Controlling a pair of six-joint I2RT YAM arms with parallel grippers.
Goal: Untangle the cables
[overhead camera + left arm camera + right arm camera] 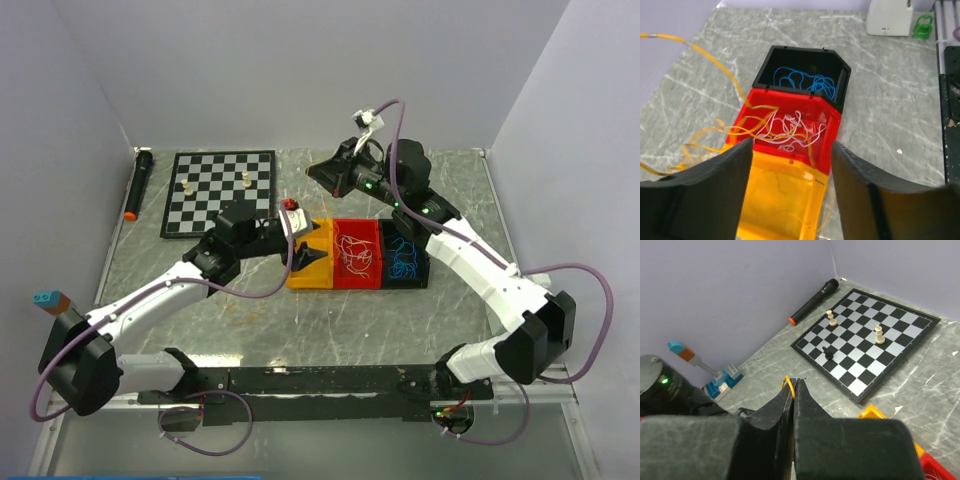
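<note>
Left wrist: 3 bins (842, 87); left gripper (791, 150) spread, right gripper (792, 382) pinching yellow cable (671, 38).

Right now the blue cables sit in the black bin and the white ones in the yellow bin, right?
No. The white cables lie in the red bin, as the left wrist view shows. The blue cables are indeed in the black bin.

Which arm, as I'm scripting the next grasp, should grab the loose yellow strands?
Probably left: left jaws stand open beside the thin yellow curly strands; right jaws, raised, pinch one end.
</note>
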